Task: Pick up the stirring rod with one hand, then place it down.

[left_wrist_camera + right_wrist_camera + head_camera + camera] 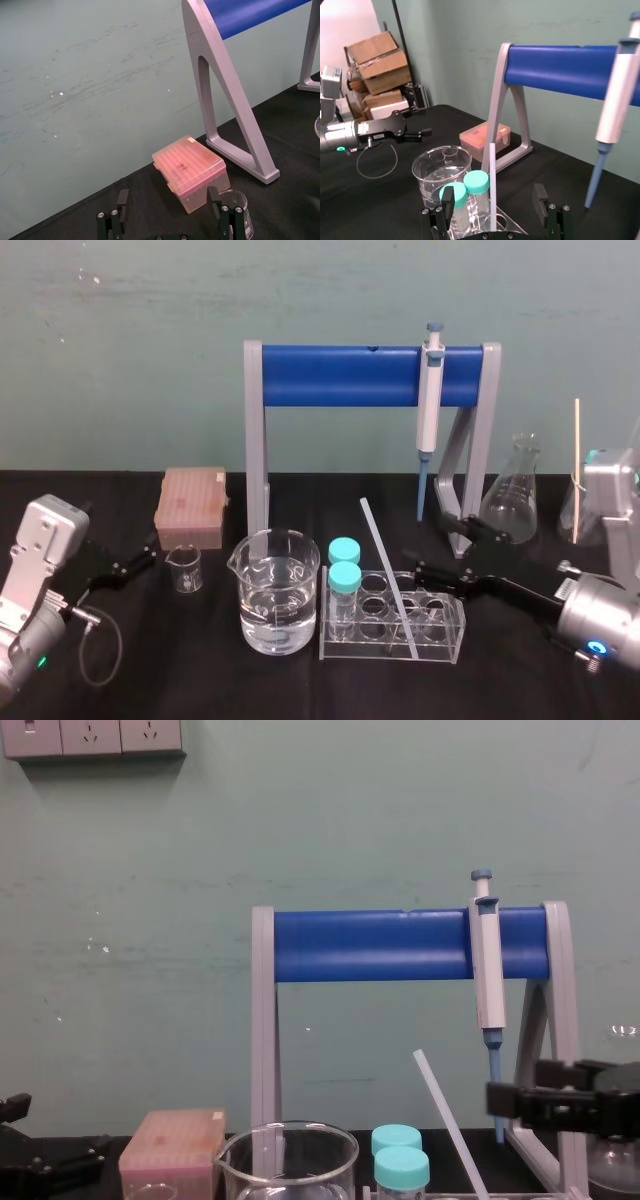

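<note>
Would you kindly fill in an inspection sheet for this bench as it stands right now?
Surface: black table, dark matte top.
Job's things: stirring rod leans tilted in the clear tube rack, ungrasped.
Clutter: water-filled beaker, small beaker, pink tip box, two teal-capped vials in the rack, pipette hung on the blue stand, conical flask.
Grippers: right claw open by the rack's right end, aimed at the rod, not touching it; left claw open, idle near the small beaker.
Cables: thin grey loop on the table by the left arm.
Surroundings: green wall, wall sockets, cardboard boxes.
</note>
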{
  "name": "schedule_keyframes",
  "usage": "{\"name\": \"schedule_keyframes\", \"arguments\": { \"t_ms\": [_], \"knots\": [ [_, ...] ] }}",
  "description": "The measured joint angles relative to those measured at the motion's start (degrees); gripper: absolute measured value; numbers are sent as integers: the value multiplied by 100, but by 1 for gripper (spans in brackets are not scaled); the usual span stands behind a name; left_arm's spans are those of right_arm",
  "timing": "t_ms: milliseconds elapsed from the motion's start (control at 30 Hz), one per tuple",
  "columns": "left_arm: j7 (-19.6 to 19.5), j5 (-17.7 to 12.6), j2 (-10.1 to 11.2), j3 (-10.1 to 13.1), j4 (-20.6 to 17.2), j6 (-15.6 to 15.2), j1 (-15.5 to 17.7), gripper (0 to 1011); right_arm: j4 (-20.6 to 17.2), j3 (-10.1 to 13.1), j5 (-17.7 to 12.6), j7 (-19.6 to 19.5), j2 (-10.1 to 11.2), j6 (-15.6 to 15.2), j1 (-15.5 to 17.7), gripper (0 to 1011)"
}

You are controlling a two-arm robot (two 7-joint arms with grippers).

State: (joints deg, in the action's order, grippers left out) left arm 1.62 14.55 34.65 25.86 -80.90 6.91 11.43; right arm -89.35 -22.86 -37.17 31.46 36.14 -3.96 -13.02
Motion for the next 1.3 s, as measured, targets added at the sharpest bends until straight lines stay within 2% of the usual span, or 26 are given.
{"name": "schedule_keyframes", "arguments": {
  "t_ms": [300, 533, 767, 1300],
  "knots": [
    [0, 0, 0, 0, 0, 0, 0, 1000, 729, -428, 279, 124, -517, -160, -731, 1003],
    [0, 0, 0, 0, 0, 0, 0, 1000, 1168, -658, 446, 208, -843, -159, -1110, 1003],
    [0, 0, 0, 0, 0, 0, 0, 1000, 1384, -757, 570, 229, -974, -169, -1271, 1003],
    [0, 0, 0, 0, 0, 0, 0, 1000, 1450, -745, 670, 191, -996, -190, -1301, 1003]
  ]
}}
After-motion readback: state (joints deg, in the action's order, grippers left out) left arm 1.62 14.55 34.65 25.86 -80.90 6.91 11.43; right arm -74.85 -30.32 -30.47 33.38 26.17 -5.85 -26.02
